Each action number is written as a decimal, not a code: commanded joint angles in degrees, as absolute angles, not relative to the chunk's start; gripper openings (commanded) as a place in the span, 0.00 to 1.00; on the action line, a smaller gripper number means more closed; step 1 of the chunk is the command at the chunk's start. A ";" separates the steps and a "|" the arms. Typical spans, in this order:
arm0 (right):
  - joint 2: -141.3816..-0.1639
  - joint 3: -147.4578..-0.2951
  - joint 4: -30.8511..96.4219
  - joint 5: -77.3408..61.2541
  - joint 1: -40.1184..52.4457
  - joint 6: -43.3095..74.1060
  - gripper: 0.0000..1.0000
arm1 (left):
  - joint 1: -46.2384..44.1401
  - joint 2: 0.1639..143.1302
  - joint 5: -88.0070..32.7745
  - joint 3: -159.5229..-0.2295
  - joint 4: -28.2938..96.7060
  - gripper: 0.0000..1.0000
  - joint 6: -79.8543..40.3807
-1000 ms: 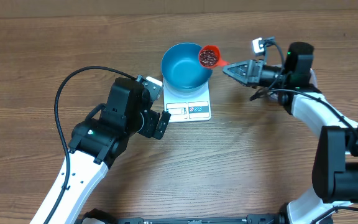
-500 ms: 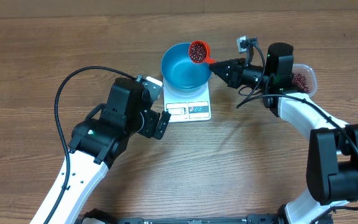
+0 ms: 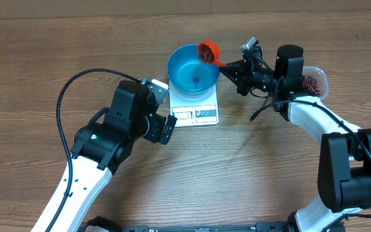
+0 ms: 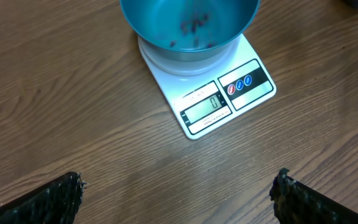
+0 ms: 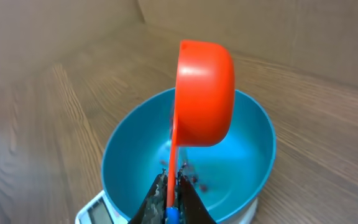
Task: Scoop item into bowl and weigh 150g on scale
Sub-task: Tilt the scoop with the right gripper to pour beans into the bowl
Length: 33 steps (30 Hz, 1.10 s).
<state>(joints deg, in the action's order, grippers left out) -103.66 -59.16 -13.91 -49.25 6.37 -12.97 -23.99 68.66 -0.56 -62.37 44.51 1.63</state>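
Holding tipped scoop (image 3: pixel 208 51) over blue bowl (image 3: pixel 181 72), right gripper (image 3: pixel 228 66) clenched on scoop, left gripper (image 4: pixel 176 202) released

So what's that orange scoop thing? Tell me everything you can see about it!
It's a bright orange-red scoop, shiny like plastic: a round cup on a thin flat handle. The right gripper is shut on the handle, holding it tipped sideways above the blue bowl, rounded back toward the wrist camera. From overhead, dark red beans show at its mouth; a few lie in the bowl. It doesn't seem to touch the bowl.
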 commanded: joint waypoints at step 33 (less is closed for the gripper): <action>-103.74 -59.31 -16.49 -49.71 7.14 -42.54 0.04 | -24.14 68.99 0.25 -62.04 44.34 1.00 1.10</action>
